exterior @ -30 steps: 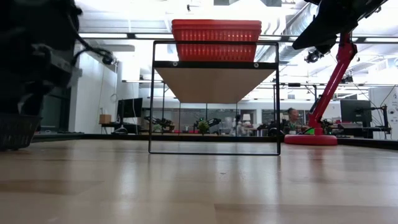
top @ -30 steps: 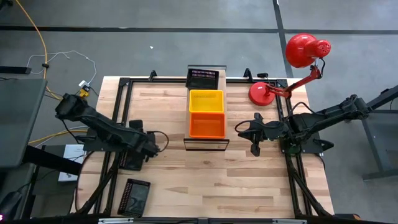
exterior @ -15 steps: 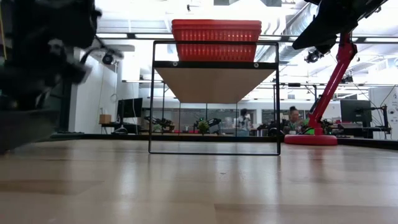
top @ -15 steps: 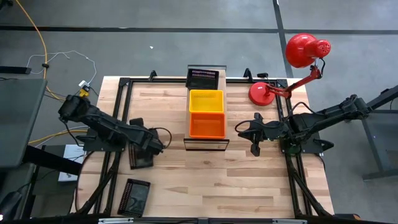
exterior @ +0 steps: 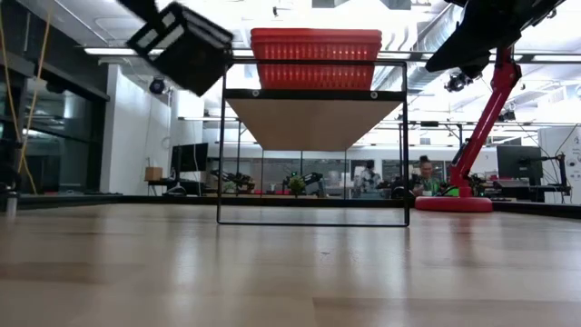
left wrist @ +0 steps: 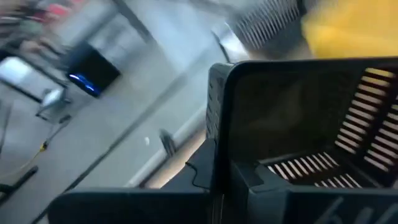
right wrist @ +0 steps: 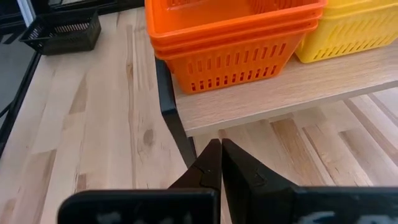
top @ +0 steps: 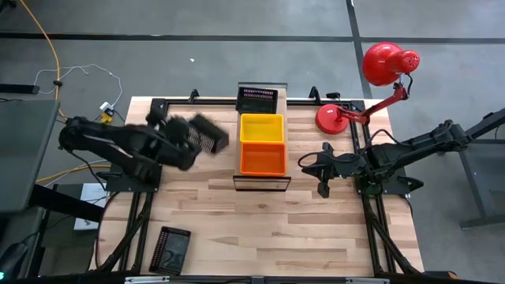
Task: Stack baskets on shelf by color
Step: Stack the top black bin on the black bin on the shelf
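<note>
Judging from the high view, most of the sorting is done. On the long light-wood shelf [top: 262, 181] at the middle of the table, the orange plastic mesh baskets [top: 263, 158] are stacked at the near end, the yellow plastic mesh baskets [top: 261, 128] in the middle, and a black plastic mesh basket [top: 257, 99] is placed at the far end, close to the far edge of the table. Two black baskets are left to be stacked. One small black mesh basket [top: 171, 248] lies on the large wooden tabletop [top: 316, 229] near the near-left corner. The other black basket [top: 208, 132] is carried in the air between the left edge and the shelf, tilted, by the left gripper [top: 180, 142].

In the left wrist view the wall of the carried basket [left wrist: 292, 124] is seen clamped by the left gripper [left wrist: 217, 186], so it is judged to be clenched on the basket's rim. In the low view this basket [exterior: 180, 45] hangs high above the tabletop, beside the shelf.

The right gripper [top: 323, 171] waits near the right edge, just beside the orange end of the shelf. In the right wrist view its fingers [right wrist: 219, 163] are pressed together and nothing is held by them.
</note>
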Controlling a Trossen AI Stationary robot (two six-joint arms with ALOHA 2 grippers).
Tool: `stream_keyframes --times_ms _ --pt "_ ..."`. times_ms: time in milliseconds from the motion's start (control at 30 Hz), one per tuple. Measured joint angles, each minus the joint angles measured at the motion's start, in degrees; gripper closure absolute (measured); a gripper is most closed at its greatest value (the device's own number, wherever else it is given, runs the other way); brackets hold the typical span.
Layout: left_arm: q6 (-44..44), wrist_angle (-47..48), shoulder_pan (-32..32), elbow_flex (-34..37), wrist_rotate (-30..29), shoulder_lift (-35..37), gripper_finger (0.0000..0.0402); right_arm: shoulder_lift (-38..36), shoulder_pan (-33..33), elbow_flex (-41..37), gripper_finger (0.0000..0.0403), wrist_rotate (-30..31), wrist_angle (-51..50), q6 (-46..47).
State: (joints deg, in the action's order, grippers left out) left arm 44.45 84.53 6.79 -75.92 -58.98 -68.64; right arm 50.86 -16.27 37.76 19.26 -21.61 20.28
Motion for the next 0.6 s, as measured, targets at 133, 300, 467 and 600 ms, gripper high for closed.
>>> stream_keyframes --times_ms 133,300,467,600 --pt "-0.9 -8.4 -5.9 -3.4 -8.6 1.5 0.0401 0.4 0.0 0.0 0.0403 0.1 0.1 0.1" --pt "-14.7 -30.5 -15.9 -3.5 -1.1 0.0 0.0401 0.8 0.0 0.0 0.0403 0.3 0.4 0.2" --pt "-19.7 -53.4 -25.5 -3.6 18.9 -5.0 0.0401 1.5 0.0 0.0 0.0403 0.3 0.8 0.2" --pt "-14.4 -59.7 -30.9 -3.6 27.2 -10.3 0.0401 1.8 0.0 0.0 0.0403 0.3 1.0 0.2"
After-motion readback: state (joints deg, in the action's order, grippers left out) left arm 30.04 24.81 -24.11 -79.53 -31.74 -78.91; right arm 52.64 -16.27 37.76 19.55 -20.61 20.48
